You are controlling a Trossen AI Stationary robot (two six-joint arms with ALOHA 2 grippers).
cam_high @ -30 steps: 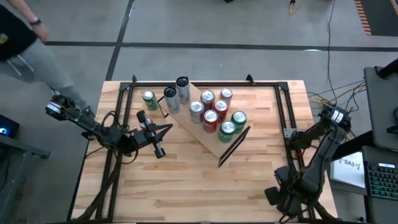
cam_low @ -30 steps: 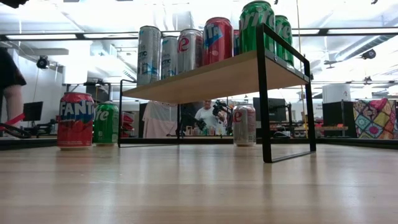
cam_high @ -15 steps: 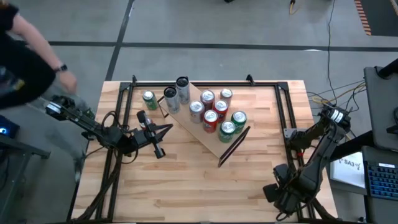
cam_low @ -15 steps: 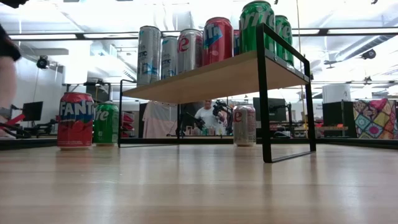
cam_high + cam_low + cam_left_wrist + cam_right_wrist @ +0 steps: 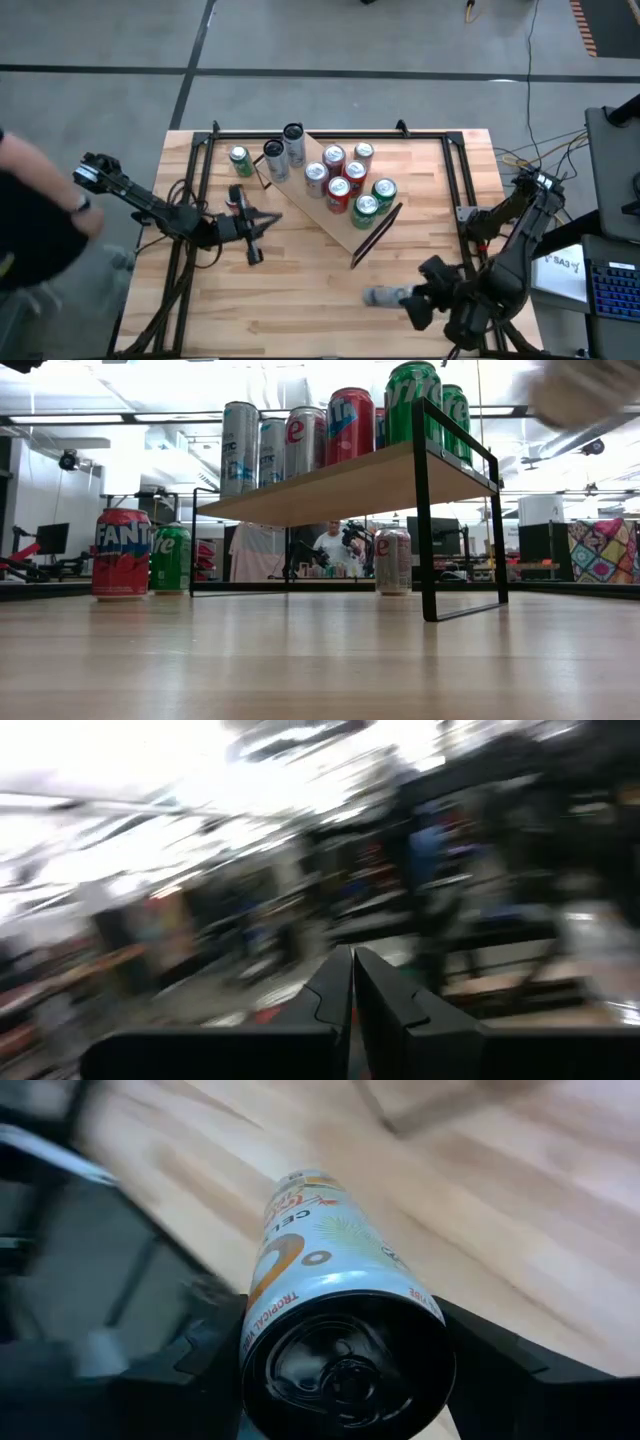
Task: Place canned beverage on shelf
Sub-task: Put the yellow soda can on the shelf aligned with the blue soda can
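Now right gripper [image 5: 408, 298] swung over table [image 5: 300, 290] (clamping can [image 5: 330, 1270]).

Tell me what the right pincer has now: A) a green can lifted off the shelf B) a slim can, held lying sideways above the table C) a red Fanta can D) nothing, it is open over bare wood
B: the right pincer grips a slim pale can at its top, and the can lies sideways over the table.
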